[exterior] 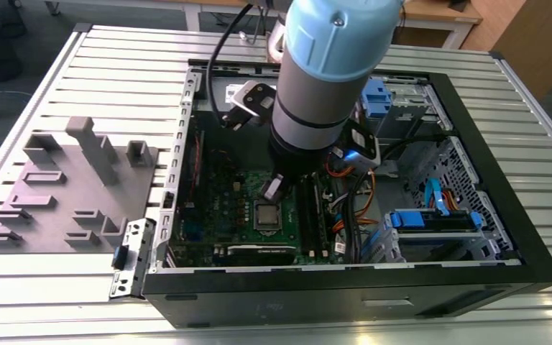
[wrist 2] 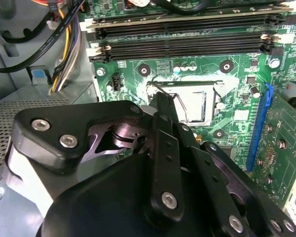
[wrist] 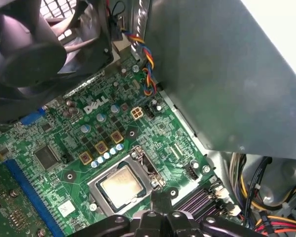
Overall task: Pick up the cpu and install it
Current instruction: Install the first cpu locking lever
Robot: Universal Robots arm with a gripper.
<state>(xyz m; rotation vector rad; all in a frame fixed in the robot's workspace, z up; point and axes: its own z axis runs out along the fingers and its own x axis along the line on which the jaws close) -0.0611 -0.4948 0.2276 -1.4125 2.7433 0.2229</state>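
Pincer hovers just beside cpu seated in socket.

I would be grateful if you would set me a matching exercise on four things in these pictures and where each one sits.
Things:
1. small square silver-grey cpu
2. long black memory slots
3. long blue expansion slot
4. grey moulded tray

Places:
A. alongside a smaller green card
B. in the metal socket on the green motherboard
C. on the slatted metal table, outside the black computer case, at the exterior view's left
D. parallel rows with white end clips

Pairs: 1-B, 2-D, 3-A, 4-C
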